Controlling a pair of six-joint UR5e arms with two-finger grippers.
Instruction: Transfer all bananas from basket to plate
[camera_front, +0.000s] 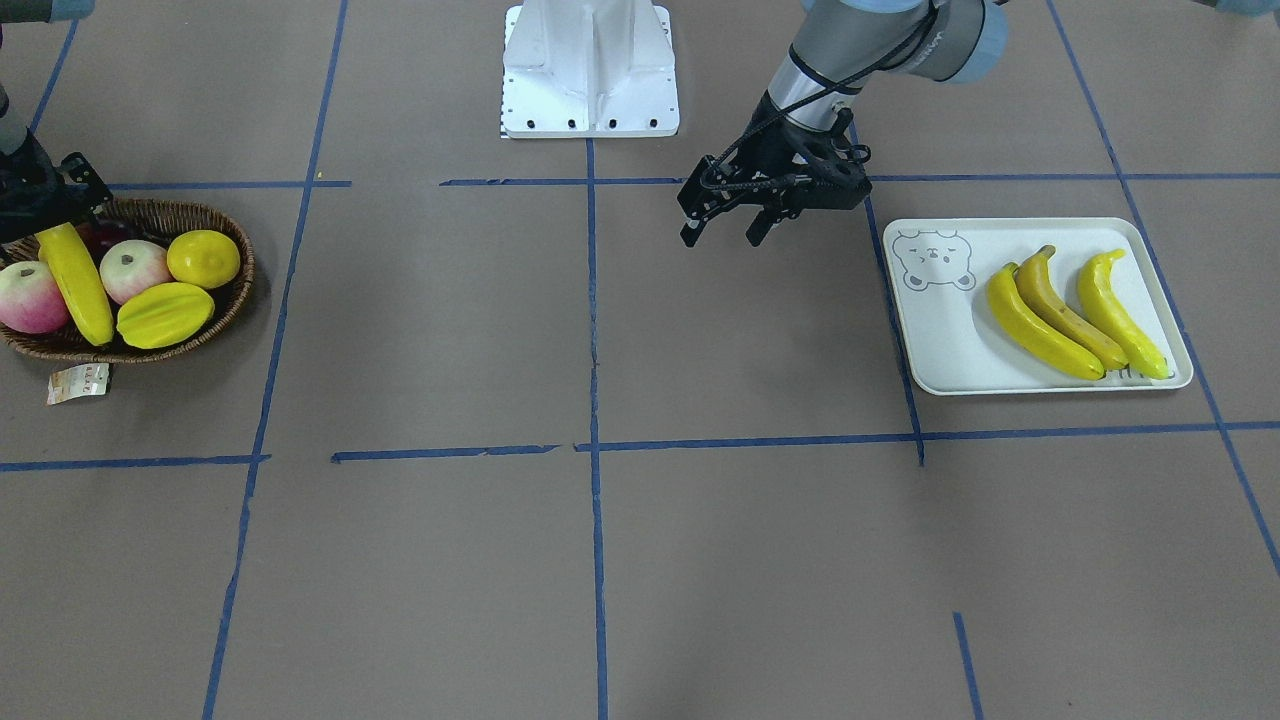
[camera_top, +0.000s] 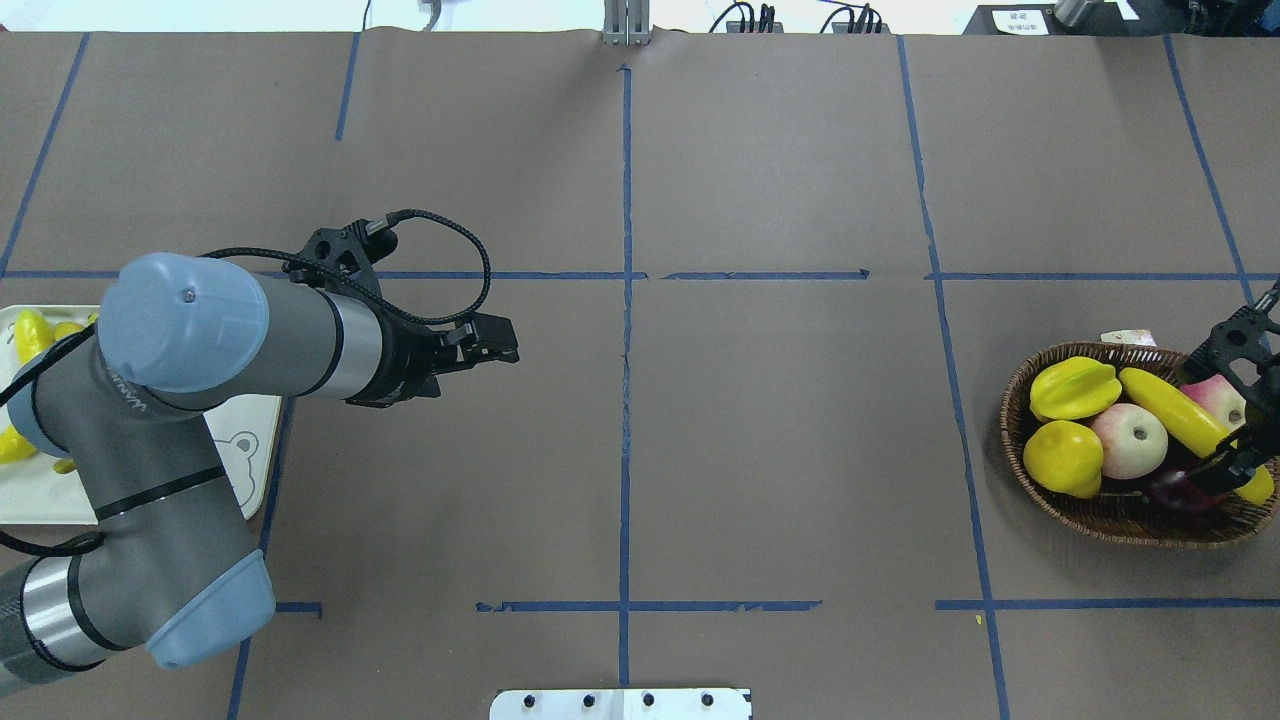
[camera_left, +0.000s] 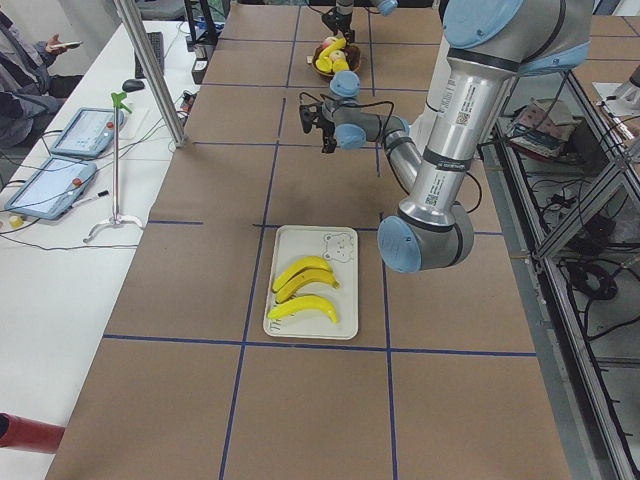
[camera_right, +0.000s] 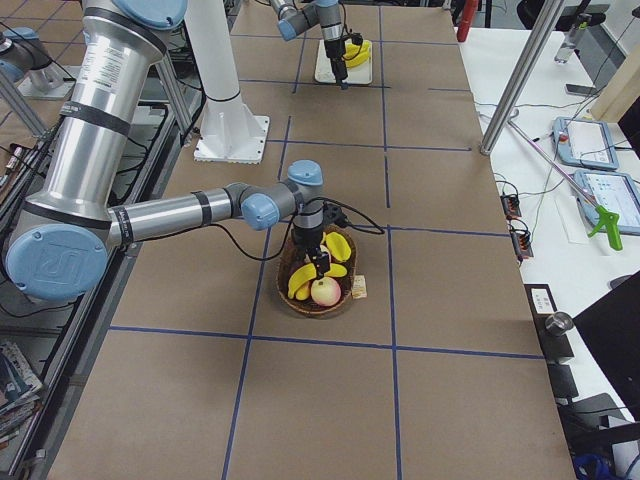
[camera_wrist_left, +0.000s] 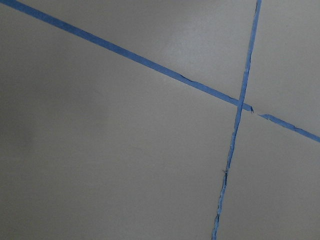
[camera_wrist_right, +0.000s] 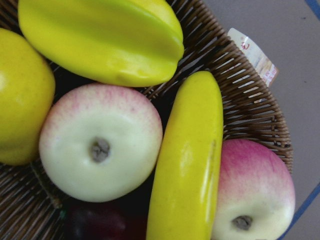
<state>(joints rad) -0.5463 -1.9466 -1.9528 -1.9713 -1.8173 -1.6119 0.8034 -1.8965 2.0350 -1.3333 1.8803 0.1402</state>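
Note:
One yellow banana (camera_front: 78, 285) lies in the wicker basket (camera_front: 235, 290) between two apples; it also shows in the overhead view (camera_top: 1175, 410) and the right wrist view (camera_wrist_right: 187, 165). My right gripper (camera_front: 45, 215) hangs low over the banana's robot-side end, and it looks open, with the banana resting. Three bananas (camera_front: 1065, 315), one of them brownish, lie side by side on the cream bear-face plate (camera_front: 940, 340). My left gripper (camera_front: 722, 238) is open and empty above the table, off the plate's edge towards the middle.
The basket also holds a starfruit (camera_front: 165, 313), a lemon (camera_front: 203, 258), two apples (camera_front: 135, 270) and a dark fruit (camera_top: 1170, 490). Its paper tag (camera_front: 78, 382) lies on the table. The white robot base (camera_front: 590, 70) stands at the middle.

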